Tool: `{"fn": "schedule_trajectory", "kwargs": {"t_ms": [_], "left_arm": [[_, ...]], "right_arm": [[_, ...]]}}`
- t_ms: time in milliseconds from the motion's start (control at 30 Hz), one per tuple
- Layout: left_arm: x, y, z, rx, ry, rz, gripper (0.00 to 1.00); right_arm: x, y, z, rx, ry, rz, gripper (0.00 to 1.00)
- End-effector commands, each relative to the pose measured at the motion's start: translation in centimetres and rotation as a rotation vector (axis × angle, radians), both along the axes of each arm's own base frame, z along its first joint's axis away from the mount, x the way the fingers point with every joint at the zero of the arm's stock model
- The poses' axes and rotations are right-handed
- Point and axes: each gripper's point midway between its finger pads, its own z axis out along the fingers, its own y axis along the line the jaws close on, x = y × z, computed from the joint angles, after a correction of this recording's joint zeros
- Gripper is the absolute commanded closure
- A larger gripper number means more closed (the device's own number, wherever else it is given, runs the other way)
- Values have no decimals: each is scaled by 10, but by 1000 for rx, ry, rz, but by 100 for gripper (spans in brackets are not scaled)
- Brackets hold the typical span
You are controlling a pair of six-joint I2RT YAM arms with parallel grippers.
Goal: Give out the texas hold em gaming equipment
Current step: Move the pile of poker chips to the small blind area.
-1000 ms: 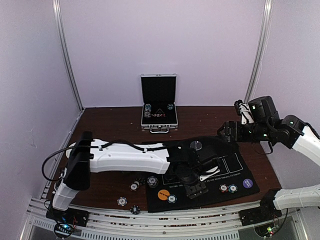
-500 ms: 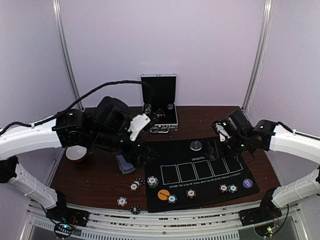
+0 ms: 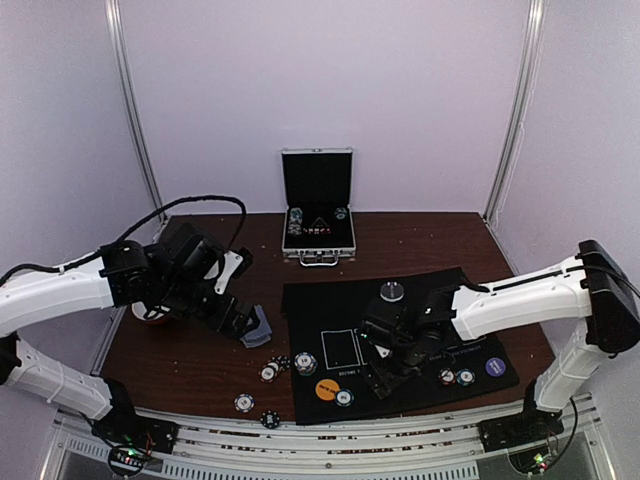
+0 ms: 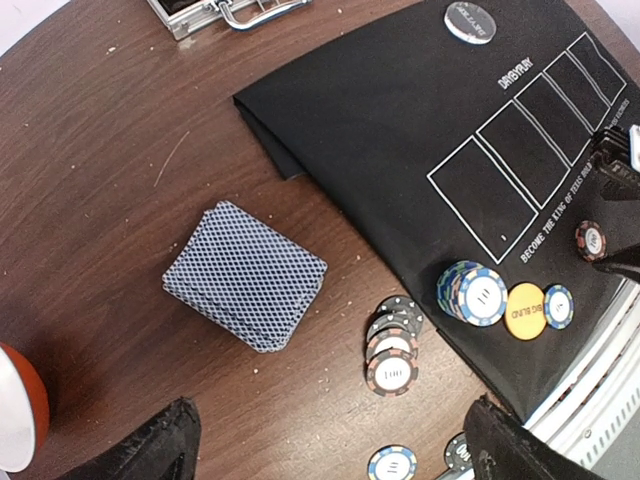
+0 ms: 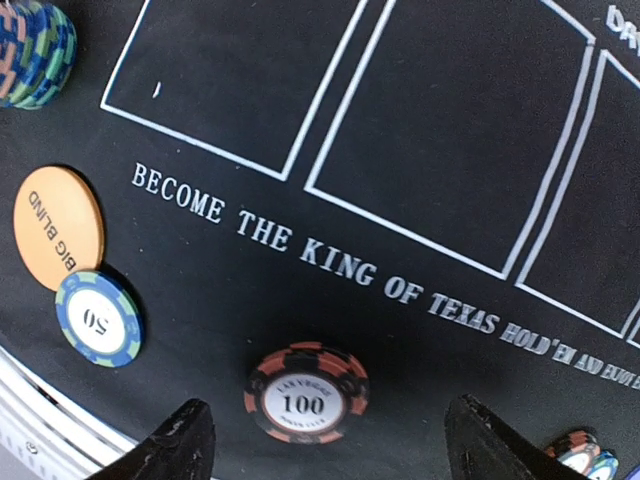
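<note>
Chip marked 100 [image 5: 305, 392] lies flat on the black mat [image 5: 450, 150], squarely under the spread-apart right gripper [image 5: 330, 413], so that arm is nearest. Left gripper [image 4: 332, 430], also wide apart, hangs above the bench [image 4: 100, 150] with the deck of cards [image 4: 245, 275] just ahead.

- Left arm [image 3: 50, 285]: smooth white shell links, rounded in section, joined by black joint housings [image 3: 150, 272].
- Cable [image 3: 190, 203]: one black cable, exposed, looping clear of the left arm's shells; a second black run lies along the white link nearest its base.
- Left gripper [image 3: 245, 328]: black body with a white plate just behind it; fingers [image 4: 150, 455] matt black, blunt-ended.
- Right arm [image 3: 515, 295]: matching white shells; large black elbow housing [image 3: 607, 300].
- Right gripper [image 3: 388, 375]: black body with a white plate; fingers [image 5: 185, 445] matt black, tapering to rounded tips.
- Bases [image 3: 135, 432]: black blocks; a small lit board [image 3: 128, 458] sits under the left one.
</note>
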Motion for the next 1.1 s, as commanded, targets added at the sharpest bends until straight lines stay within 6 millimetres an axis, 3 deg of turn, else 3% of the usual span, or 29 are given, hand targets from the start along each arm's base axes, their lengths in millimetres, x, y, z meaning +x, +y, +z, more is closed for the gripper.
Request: {"fn": "schedule_trajectory", "kwargs": {"t_ms": [0,200,433,533,800,1067], "left_arm": [[9,-3,-3,-1,-10,17,5],[8,-3,-8,-2,-9,11,5],[6,-1,-12,10,-7,12,5],[6,0,-12,10,-9,11,5],[6,2,-12,16,-15,8,5],[4,4,-17,28,-11,4,4]], "right_arm": [[-9,14,-1,-13,22,26,20],[-4,10,-14,-74,10,6,27],[-4,5,-26,-133,19,6,45],[-3,-5,-25,-171,7,-5,49],[-10,-48,-27,-284,-5,-71,60],[-2,-98,-25,-335,-43,-210,63]]}}
